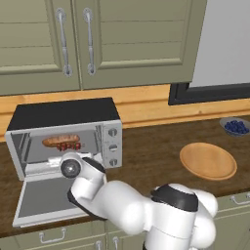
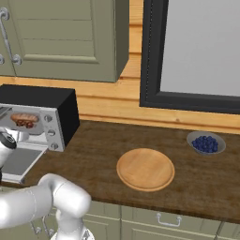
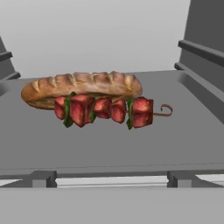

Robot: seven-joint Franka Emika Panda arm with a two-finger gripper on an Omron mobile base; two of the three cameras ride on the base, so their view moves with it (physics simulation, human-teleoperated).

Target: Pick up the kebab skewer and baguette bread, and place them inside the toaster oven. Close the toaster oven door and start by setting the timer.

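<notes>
Inside toaster oven (image 1: 63, 117): one baguette bread (image 3: 81, 85); one kebab skewer (image 3: 105, 110)

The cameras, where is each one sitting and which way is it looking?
Left base view: behind the arm's left, facing the boxy silver toaster oven; white arm lower right.
Right base view: behind its right, facing the round wooden board; arm lower left.
Hand view: on the hand, looking inside at the golden scored baguette and red-chunked skewer.
Both base views share the oven.
</notes>
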